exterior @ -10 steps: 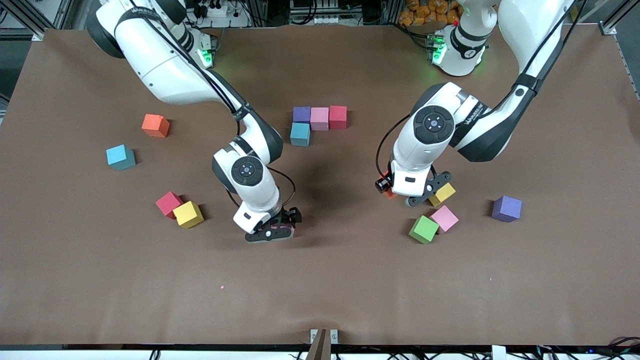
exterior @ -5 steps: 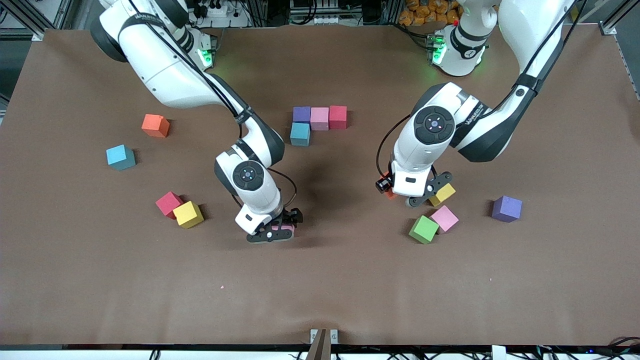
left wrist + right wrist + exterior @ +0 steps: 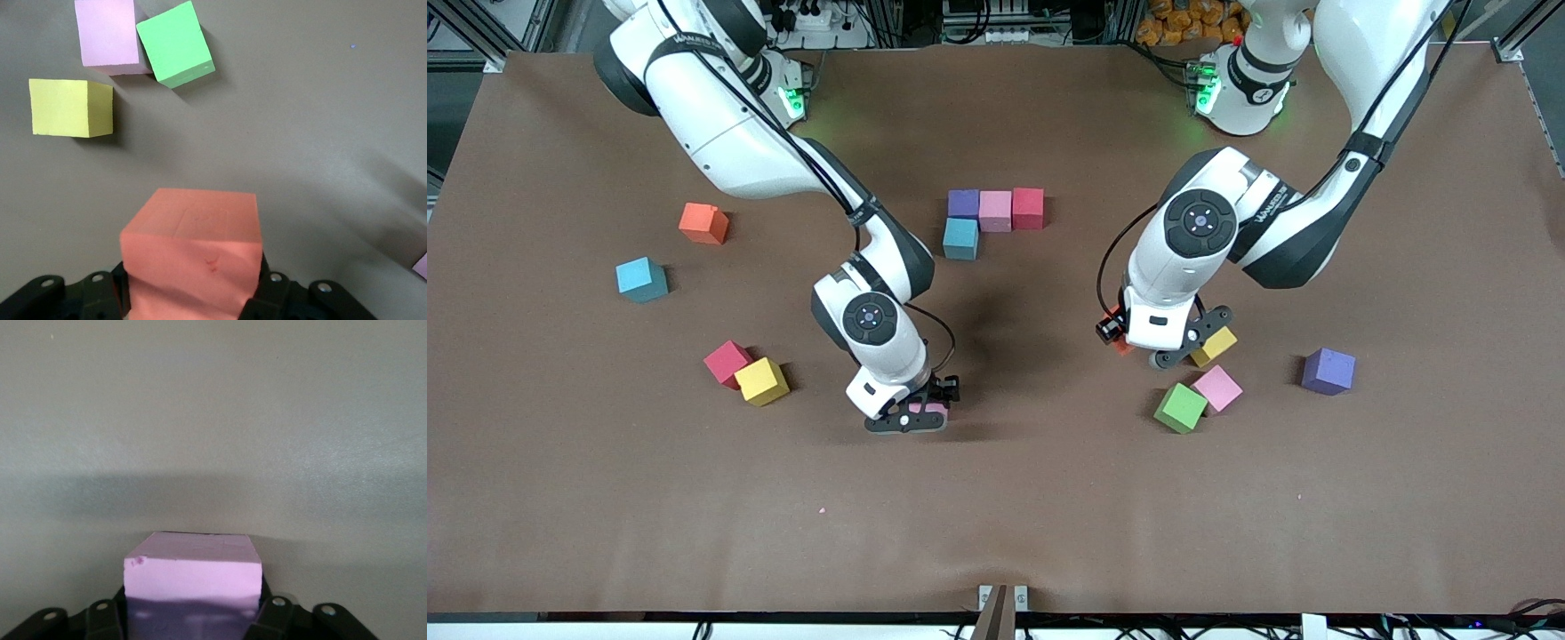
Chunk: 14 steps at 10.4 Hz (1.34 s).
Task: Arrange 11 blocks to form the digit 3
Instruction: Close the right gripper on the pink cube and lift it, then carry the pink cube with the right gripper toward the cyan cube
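Brown table (image 3: 996,516) under everything, both arm bases along its farther edge. Right gripper (image 3: 193,621) down at the table, closed on a pale pink block (image 3: 193,563) that rests on the surface near the middle. Left gripper (image 3: 192,303) high over the table toward the left arm's end, clamped on a salmon-red block (image 3: 193,253), hanging above and to the side of a yellow block (image 3: 1215,346).

Close to that one, nearer to the camera: a green block (image 3: 1181,407) touching a second pink block (image 3: 1217,388); a purple block (image 3: 1328,371) a bit apart, toward the left arm's end.

Started figure between the two arms: violet block (image 3: 963,203), rose block (image 3: 995,211) and red block (image 3: 1028,208) in one touching row, a teal block (image 3: 960,238) against the violet one on the camera's side.

Toward the right arm's end: orange block (image 3: 703,223), light blue block (image 3: 641,279), and a crimson block (image 3: 727,363) touching another yellow cube (image 3: 761,380).
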{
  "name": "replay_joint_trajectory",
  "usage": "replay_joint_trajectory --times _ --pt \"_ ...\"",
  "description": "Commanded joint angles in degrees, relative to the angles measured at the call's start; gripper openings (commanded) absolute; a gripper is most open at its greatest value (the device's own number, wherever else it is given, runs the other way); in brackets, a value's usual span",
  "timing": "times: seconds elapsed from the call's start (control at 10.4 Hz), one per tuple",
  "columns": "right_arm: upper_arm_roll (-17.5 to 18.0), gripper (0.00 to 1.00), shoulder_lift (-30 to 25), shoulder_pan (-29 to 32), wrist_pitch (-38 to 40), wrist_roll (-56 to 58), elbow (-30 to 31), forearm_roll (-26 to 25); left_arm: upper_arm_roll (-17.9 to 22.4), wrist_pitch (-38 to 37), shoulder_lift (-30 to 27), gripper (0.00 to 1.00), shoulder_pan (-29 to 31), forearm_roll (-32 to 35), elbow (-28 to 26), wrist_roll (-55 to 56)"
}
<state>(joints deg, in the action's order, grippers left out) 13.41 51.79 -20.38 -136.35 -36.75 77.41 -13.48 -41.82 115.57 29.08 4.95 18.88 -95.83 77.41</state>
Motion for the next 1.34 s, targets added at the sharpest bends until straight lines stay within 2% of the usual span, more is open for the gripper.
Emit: replay_joint_trajectory --times 0.0,0.1,0.38,0.57,0.77,0.96,1.24 --pt "-1.46 0.31 -2.99 -1.07 1.26 -0.34 -0.16 2.75 -0.11 -1.22 -0.07 0.03 -0.11 0.63 0.82 0.55" --pt "-1.37 0.28 -6.05 -0.98 1.35 0.01 3.06 2.75 -0.11 -1.22 -0.07 0.03 -0.11 0.63 0.82 0.55" --pt "-0.67 0.27 -15.72 -0.28 -0.05 -0.6 15.44 2.49 -0.11 -1.22 -0.07 0.03 -0.2 0.63 0.82 0.55" --pt "3.79 0.27 -21.44 5.41 -3.81 -0.25 24.68 2.23 -0.11 -1.22 -0.07 0.03 -0.37 0.63 0.82 0.9" --pt "4.16 0.27 -23.92 5.35 -6.81 -2.08 29.53 2.4 -0.11 -1.22 0.1 0.02 -0.64 0.37 0.82 1.52" --pt "4.87 0.27 -23.49 5.0 -7.35 -5.59 30.34 2.31 -0.11 -1.22 0.45 0.02 -1.51 0.19 0.82 3.62" --pt "4.78 0.27 -24.19 1.22 -11.12 -6.14 35.94 2.31 -0.02 -1.14 1.33 0.02 -3.54 0.19 0.82 8.27"
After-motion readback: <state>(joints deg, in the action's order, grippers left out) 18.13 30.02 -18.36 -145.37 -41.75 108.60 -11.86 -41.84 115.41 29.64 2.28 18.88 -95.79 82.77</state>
